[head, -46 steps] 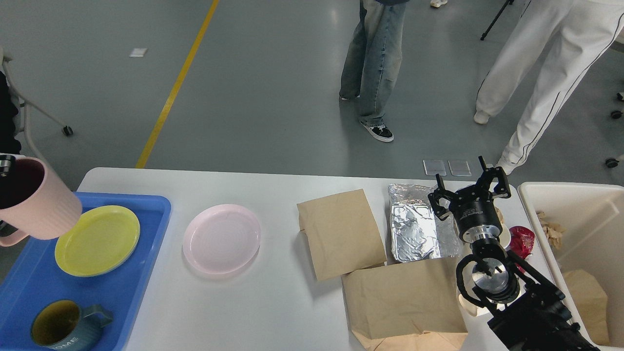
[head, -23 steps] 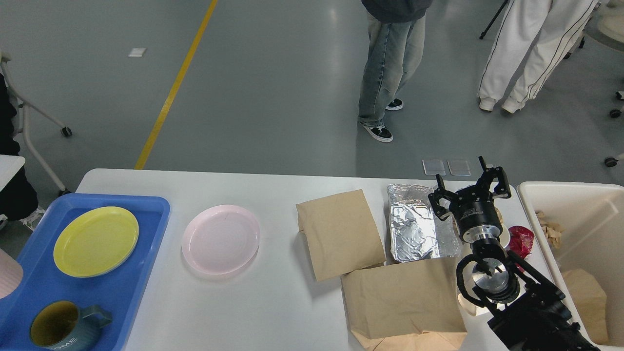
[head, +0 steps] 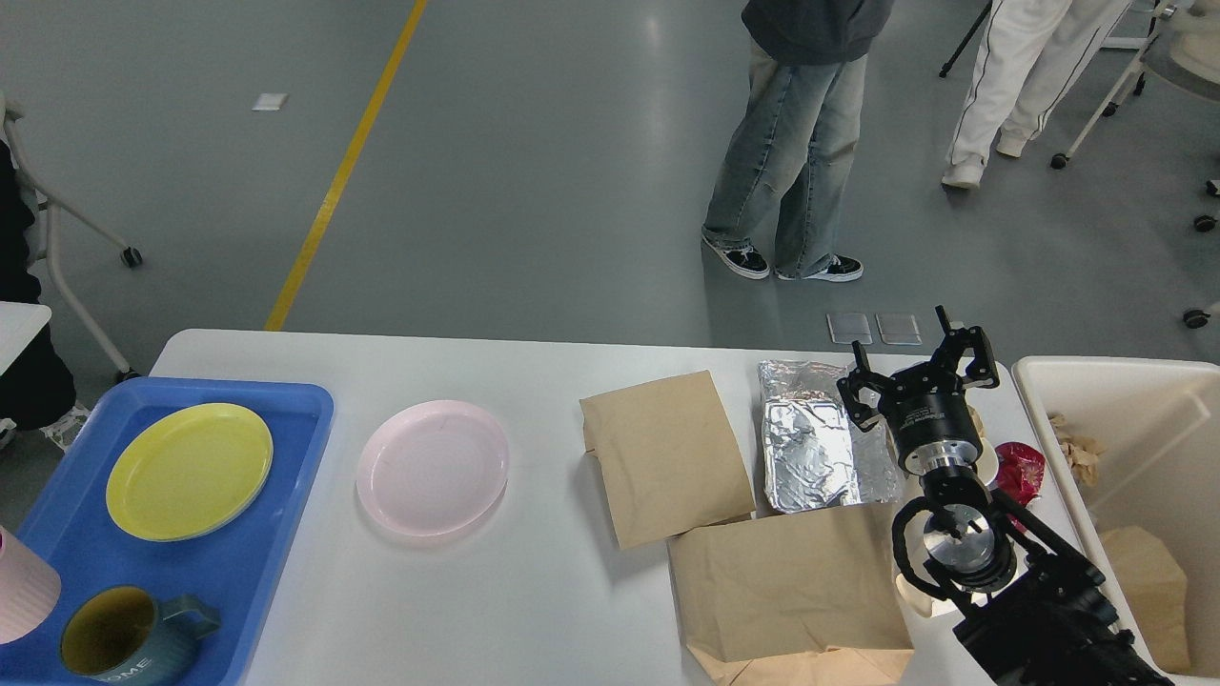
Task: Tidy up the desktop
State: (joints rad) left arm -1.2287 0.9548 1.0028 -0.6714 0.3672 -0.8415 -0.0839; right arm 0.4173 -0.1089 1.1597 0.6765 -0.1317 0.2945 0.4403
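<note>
the right tool hangs spread and empty near the far right corner of the tabletop. the foil sheet lies just to its left, long axis running far to near. the left tool is not seen.

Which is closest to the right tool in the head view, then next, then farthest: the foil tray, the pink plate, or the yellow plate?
From the right tool:
1. Foil tray, just to its left.
2. Pink plate, mid-desktop.
3. Yellow plate, far left, in the blue tray.

Right arm raised, its tool spread open, empty
</note>
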